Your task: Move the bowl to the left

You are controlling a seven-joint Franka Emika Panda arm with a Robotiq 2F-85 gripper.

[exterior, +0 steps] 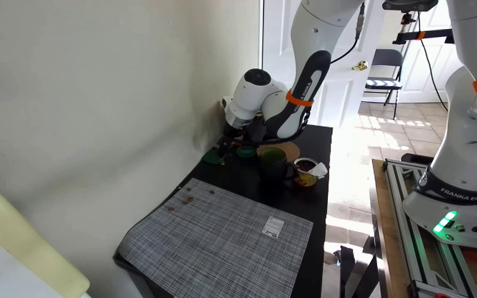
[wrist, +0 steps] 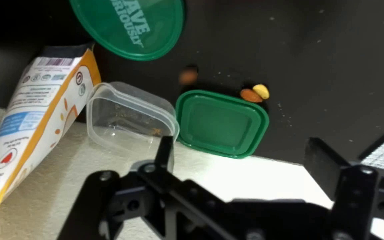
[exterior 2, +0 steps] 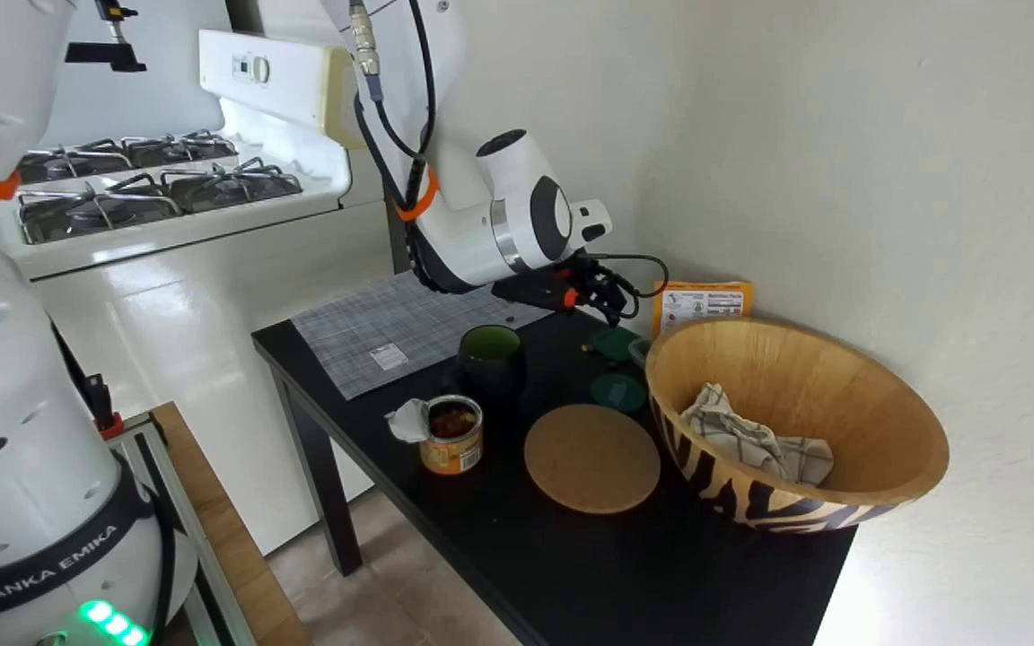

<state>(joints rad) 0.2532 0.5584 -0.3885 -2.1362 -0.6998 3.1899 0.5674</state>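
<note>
No separate small olive-green bowl shows; the round olive-green surface in both exterior views is the inside of a dark mug (exterior: 273,169) (exterior 2: 492,372), which has a handle. My gripper is low at the wall-side table edge in both exterior views (exterior: 224,147) (exterior 2: 611,309), away from the mug. In the wrist view my gripper (wrist: 238,141) is open, with nothing between its fingers. A green rectangular lid (wrist: 222,124) lies just beyond the gap between them. A clear plastic tub (wrist: 132,113) is beside the lid, near the left finger.
A large wooden bowl (exterior 2: 804,359) with dark stripes holds a cloth. A round green lid (wrist: 128,23), a snack bag (wrist: 38,133), almonds (wrist: 251,95), an open can (exterior 2: 452,449), a round brown board (exterior 2: 592,458) and a grey mat (exterior: 222,240) lie around. The wall is close.
</note>
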